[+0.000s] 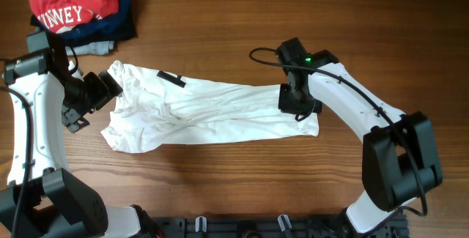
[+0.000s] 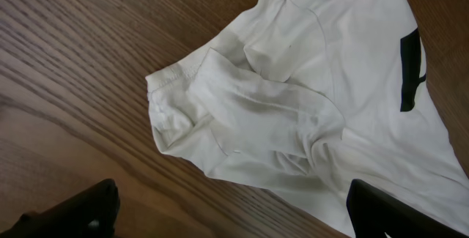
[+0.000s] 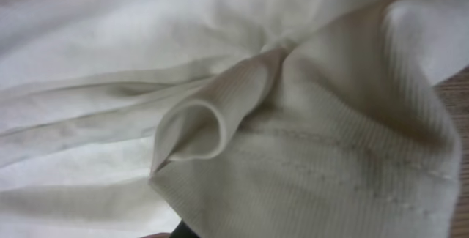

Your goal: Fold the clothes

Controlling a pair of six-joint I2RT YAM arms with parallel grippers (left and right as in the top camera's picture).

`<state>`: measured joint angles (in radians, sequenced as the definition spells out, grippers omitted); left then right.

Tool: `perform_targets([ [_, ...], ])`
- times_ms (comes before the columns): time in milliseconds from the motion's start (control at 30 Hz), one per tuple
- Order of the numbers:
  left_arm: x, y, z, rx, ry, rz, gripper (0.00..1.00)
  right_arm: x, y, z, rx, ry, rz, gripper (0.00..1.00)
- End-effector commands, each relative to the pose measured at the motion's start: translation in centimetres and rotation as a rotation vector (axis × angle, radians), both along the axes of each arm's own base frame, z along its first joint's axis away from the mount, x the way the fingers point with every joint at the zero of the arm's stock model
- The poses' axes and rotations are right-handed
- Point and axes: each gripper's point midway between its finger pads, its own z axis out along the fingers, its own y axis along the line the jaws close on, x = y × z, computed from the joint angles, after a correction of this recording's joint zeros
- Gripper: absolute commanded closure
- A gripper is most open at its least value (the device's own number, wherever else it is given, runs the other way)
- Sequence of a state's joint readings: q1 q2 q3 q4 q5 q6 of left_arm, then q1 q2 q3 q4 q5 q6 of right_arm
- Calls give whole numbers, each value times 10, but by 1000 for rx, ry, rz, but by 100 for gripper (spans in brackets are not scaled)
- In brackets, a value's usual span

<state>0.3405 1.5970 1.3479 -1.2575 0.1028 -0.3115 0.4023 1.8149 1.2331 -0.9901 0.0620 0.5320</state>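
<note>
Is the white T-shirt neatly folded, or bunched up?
Bunched, not folded: the white T-shirt lies in a long wrinkled strip across the table.

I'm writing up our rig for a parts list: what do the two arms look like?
The left arm and right arm share white shells, black joints and black fingers. A black cable loops off the right wrist, beside a small green light.

At the eleven o'clock corner of the tabletop [image 1: 256, 18], a crumpled red shirt [image 1: 73, 0] bears white block letters. "WNEY" can be read and the rest is lost in folds. The black mark [image 1: 173, 77] on the white T-shirt [image 1: 212, 110] cannot be read.
</note>
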Motion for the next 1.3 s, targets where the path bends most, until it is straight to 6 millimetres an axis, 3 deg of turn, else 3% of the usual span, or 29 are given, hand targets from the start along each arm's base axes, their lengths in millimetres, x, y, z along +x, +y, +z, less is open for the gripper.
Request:
perform_targets([
  [0, -1, -1, 1, -6, -5, -15, 0, -5, 10, -4, 23, 19, -7, 71],
  [33, -1, -1, 1, -6, -5, -15, 0, -4, 11, -4, 24, 17, 3, 50],
  [133, -1, -1, 1, -6, -6, -15, 0, 7, 7, 16, 15, -18, 22, 48],
  [200, -1, -1, 1, -6, -6, -16, 0, 21, 20, 55, 84, -66, 84, 46],
  [267, -1, -1, 1, -6, -6, -16, 0, 31, 13, 85, 95, -112, 61, 38],
  [300, -1, -1, 1, -6, -5, -16, 0, 37, 5, 97, 105, -136, 35, 40],
  [333, -1, -1, 1, -6, -5, -17, 0, 43, -5, 103, 110, -159, 6, 50],
  [367, -1, -1, 1, -6, -4, -19, 0, 47, -20, 104, 135, -152, -16, 71],
  [400, -1, -1, 1, -7, -3, -19, 0, 46, -22, 100, 166, -132, 5, 83],
  [467, -3, -2, 1, -9, 4, -19, 0, 38, -34, 80, 250, -70, 22, 94],
  [533, -4, -2, 0, -11, 9, -19, 0, 34, -26, 54, 444, -57, 38, 94],
  [667, -4, -2, 0, -11, 8, -19, 0, 22, 10, 28, 864, -98, 100, 94],
  [733, -4, -2, 0, -11, 9, -19, 0, 24, 24, 13, 987, -99, 135, 93],
  [933, -7, -3, 0, -14, 19, -19, 0, 48, 22, -50, 974, -84, 45, 86],
  [967, -7, -3, 0, -14, 19, -19, 0, 51, 20, -53, 972, -88, 33, 86],
  [1033, -7, -3, 0, -14, 18, -19, 0, 62, 20, -27, 1027, -111, 50, 86],
  [1133, -7, -3, 0, -14, 18, -19, 0, 73, 21, 45, 1040, -191, 151, 85],
  [1167, -7, -3, 0, -14, 18, -19, 0, 75, 17, 71, 1003, -233, 167, 78],
  [1233, -7, -3, 0, -14, 19, -19, 0, 73, 2, 88, 861, -273, 161, 59],
  [1267, -7, -3, 0, -15, 18, -19, 0, 66, -3, 83, 815, -254, 168, 59],
])
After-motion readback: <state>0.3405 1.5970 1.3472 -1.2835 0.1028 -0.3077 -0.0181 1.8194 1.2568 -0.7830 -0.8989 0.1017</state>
